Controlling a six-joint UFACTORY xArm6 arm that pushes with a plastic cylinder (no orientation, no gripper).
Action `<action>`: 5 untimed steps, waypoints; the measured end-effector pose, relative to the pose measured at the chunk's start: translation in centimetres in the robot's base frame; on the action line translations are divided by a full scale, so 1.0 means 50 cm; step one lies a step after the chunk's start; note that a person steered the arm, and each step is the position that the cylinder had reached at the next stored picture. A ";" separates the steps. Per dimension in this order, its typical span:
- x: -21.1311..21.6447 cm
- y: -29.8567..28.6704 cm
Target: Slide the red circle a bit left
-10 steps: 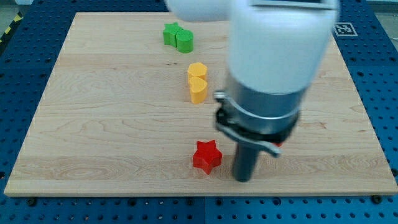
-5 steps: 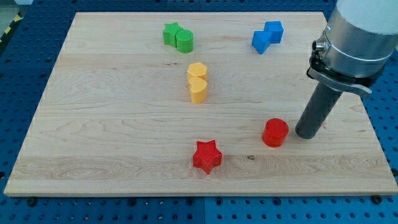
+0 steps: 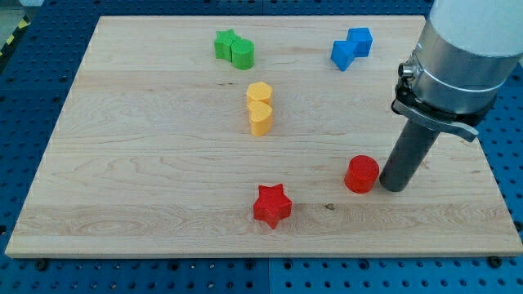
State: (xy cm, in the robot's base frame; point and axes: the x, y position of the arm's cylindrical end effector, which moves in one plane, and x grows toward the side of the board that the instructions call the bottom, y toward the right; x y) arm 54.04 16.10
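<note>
The red circle [image 3: 361, 174] stands on the wooden board [image 3: 147, 180] at the lower right. My tip [image 3: 394, 186] rests on the board right beside the circle's right side, touching it or nearly so. The dark rod rises from there toward the view's upper right into the arm's grey and white body.
A red star [image 3: 272, 205] lies to the lower left of the circle. Two yellow blocks [image 3: 260, 107] sit together at mid board. Two green blocks [image 3: 234, 48] sit at the top, and two blue blocks [image 3: 351, 46] at the top right.
The arm swung from the board's middle to the right, uncovering the red circle and the blue blocks. My tip then closed in on the circle's right side.
</note>
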 end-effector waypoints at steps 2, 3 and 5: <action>-0.032 -0.012; -0.030 -0.012; -0.025 -0.012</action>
